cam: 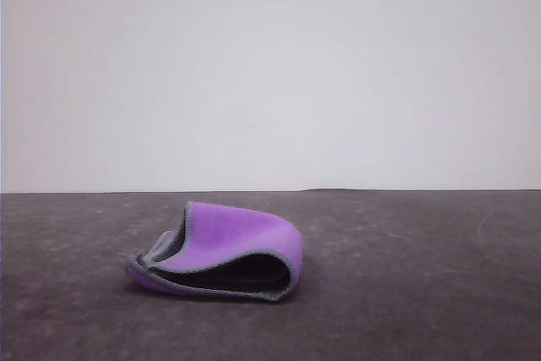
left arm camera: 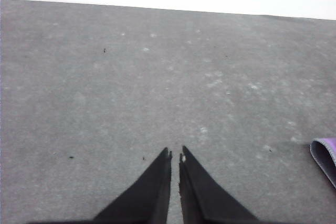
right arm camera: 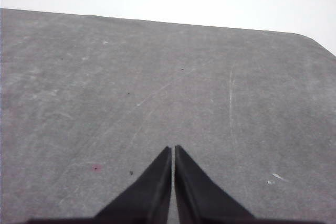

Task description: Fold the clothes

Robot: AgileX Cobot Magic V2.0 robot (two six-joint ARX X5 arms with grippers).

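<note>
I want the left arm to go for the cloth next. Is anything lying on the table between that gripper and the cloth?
Nothing visible does. In the left wrist view, the left gripper is shut over bare table, and the cloth shows at the picture's edge with only bare surface between.

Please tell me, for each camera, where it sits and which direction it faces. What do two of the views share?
Front view: low, facing forward over the table at the cloth.
Left wrist view: on the left arm, facing the table; left gripper shut.
Right wrist view: on the right arm, likewise; right gripper shut.
Shared: the cloth's edge appears in the left wrist view too.
</note>
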